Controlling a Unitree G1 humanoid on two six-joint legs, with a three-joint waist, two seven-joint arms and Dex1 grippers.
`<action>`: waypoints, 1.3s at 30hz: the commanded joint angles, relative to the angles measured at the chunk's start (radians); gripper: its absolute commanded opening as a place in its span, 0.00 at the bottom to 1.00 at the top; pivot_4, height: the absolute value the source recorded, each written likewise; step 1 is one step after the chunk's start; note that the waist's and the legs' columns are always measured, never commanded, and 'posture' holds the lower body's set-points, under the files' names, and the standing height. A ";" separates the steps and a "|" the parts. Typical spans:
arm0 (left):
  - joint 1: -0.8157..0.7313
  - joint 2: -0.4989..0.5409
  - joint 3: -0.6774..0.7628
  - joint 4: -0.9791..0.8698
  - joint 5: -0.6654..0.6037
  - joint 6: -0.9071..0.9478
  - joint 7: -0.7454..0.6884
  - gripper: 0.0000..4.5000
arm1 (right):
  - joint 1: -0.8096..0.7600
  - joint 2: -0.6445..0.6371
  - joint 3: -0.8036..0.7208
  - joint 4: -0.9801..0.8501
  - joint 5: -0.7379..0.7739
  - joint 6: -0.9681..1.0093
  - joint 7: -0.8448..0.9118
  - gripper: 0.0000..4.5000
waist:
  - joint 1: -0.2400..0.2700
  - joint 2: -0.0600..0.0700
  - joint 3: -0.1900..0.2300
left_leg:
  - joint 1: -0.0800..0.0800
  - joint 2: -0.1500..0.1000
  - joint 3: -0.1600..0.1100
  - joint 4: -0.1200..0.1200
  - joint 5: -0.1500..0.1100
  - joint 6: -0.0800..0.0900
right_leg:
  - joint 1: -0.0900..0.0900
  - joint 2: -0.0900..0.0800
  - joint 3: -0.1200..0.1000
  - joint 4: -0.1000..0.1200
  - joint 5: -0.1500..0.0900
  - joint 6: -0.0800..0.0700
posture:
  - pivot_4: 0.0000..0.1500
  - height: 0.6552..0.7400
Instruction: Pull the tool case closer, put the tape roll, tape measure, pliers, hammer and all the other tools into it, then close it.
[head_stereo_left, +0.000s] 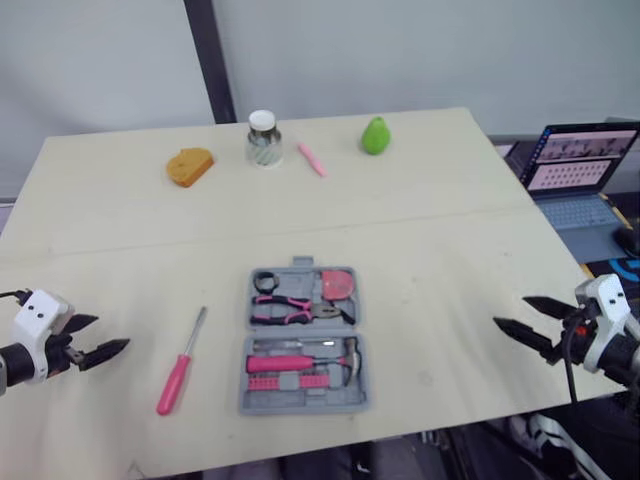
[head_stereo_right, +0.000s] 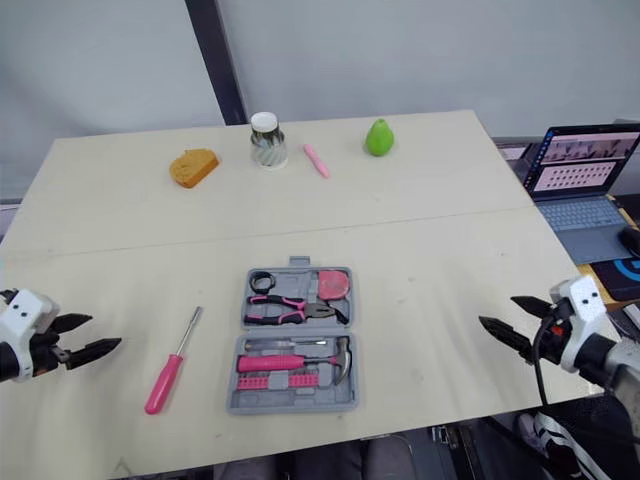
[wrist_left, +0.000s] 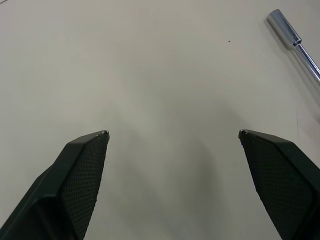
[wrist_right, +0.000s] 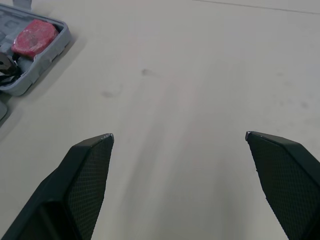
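Observation:
The grey tool case (head_stereo_left: 352, 380) lies open near the table's front edge, in the middle. In it sit a black tape roll (head_stereo_left: 265, 282), a pink tape measure (head_stereo_left: 338, 284), pink-handled pliers (head_stereo_left: 290, 310) and a pink-handled hammer (head_stereo_left: 305, 360). A pink screwdriver (head_stereo_left: 180, 365) lies on the table left of the case. My left gripper (head_stereo_left: 112, 333) hovers open at the front left, left of the screwdriver, whose metal shaft (wrist_left: 295, 42) shows in the left wrist view. My right gripper (head_stereo_left: 510, 311) is open at the front right, well right of the case (wrist_right: 59, 40).
Along the table's far side stand an orange sponge-like block (head_stereo_left: 190, 166), a white-lidded jar (head_stereo_left: 263, 138), a slim pink pen-like item (head_stereo_left: 311, 159) and a green pear (head_stereo_left: 375, 136). An open laptop (head_stereo_left: 580, 165) sits beyond the table's right edge.

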 joint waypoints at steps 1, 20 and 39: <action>-0.009 -0.009 -0.006 -0.051 -0.012 0.006 0.003 0.99 | 0.003 0.003 -0.028 -0.017 -0.001 -0.009 -0.005 1.00 | 0.003 0.000 0.000 | 0.000 0.000 0.000 0.000 0.000 0.000 | 0.000 0.000 0.000 0.000 0.000 0.000 | 1.00 1.00; -0.045 -0.064 -0.067 -0.179 -0.015 0.088 0.020 0.99 | 0.036 0.028 -0.040 -0.091 0.011 0.018 -0.015 1.00 | -0.026 0.006 0.004 | -0.003 -0.012 -0.037 -0.011 0.012 0.000 | 0.025 -0.008 -0.026 -0.010 0.002 0.004 | 1.00 1.00; -0.084 -0.073 -0.106 -0.207 -0.014 0.121 0.027 0.99 | 0.048 0.038 -0.040 -0.125 0.013 0.042 -0.031 1.00 | 0.006 0.014 0.015 | -0.002 -0.047 -0.099 -0.041 0.047 0.000 | 0.059 -0.036 -0.070 -0.023 -0.002 0.013 | 1.00 1.00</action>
